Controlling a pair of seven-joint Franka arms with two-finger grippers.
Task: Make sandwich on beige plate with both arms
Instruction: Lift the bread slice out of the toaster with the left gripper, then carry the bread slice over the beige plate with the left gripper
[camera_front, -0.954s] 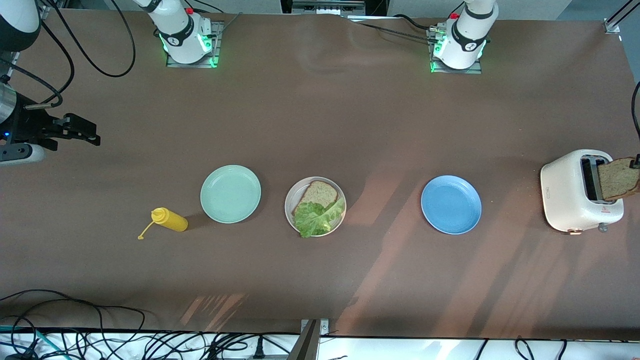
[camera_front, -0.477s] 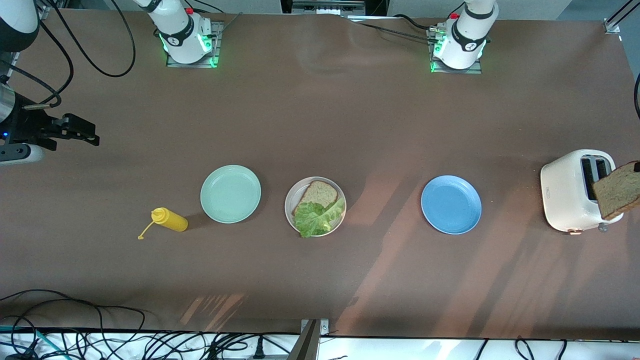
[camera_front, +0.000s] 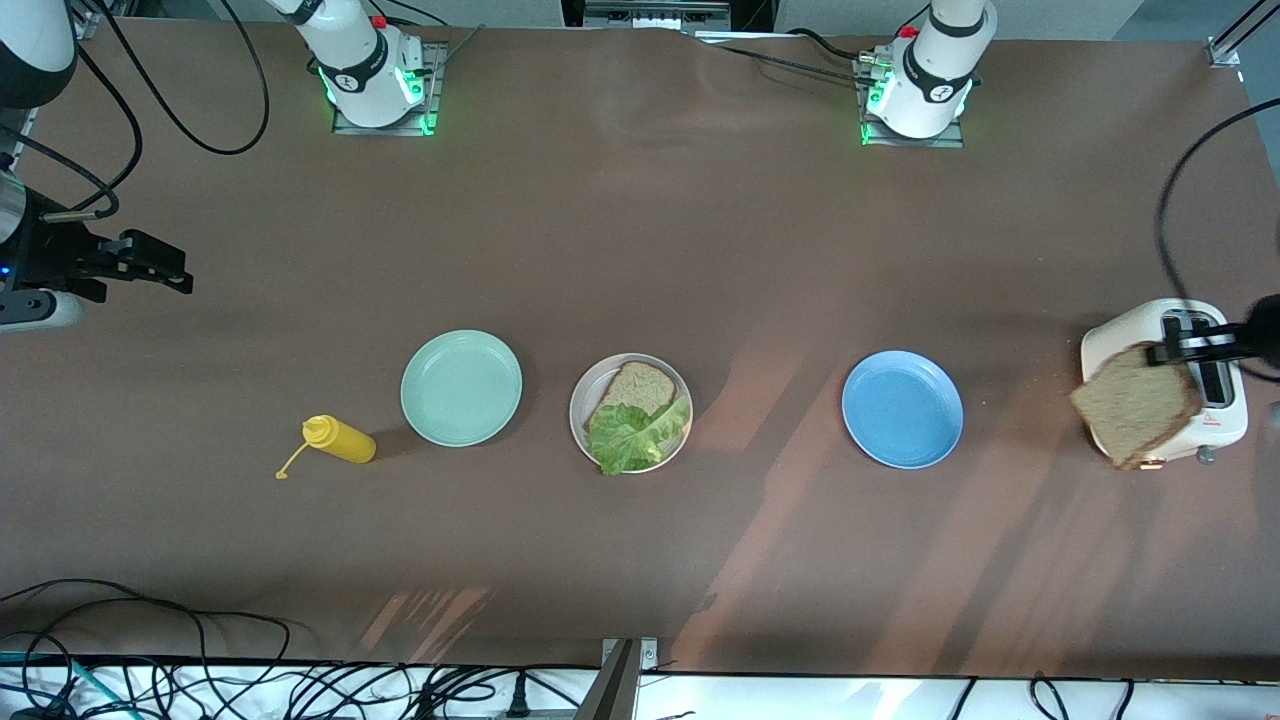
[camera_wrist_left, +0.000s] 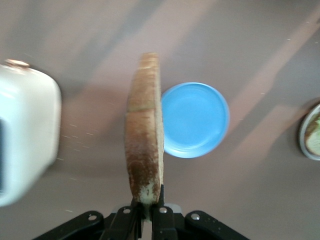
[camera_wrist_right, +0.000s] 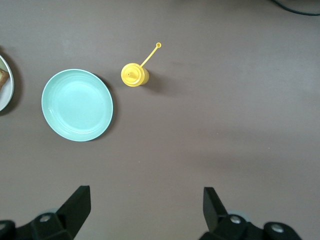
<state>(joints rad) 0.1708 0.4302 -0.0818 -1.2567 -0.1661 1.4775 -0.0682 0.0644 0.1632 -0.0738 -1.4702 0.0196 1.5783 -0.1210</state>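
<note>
1. The round pale beige plate (camera_front: 630, 412) sits at mid-frame in the front view, carrying one brown wholegrain bread slice (camera_front: 632, 388) with a ruffled green lettuce leaf (camera_front: 632, 436) lying over its nearer part.
2. A second brown bread slice (camera_front: 1135, 404) hangs at the frame's right edge, over the white toaster (camera_front: 1222, 405).
3. The left gripper (camera_wrist_left: 148, 210) pinches this slice by its edge, fingers pressed against both faces.
4. The round blue plate (camera_front: 902, 408) lies bare between the beige plate and the toaster.
5. The mint-green plate (camera_front: 461, 387) and yellow squeeze bottle (camera_front: 340, 439) lie toward the right arm's end.
6. The right gripper (camera_front: 150, 261) waits at the frame's left edge, fingers (camera_wrist_right: 77, 202) spread wide.
</note>
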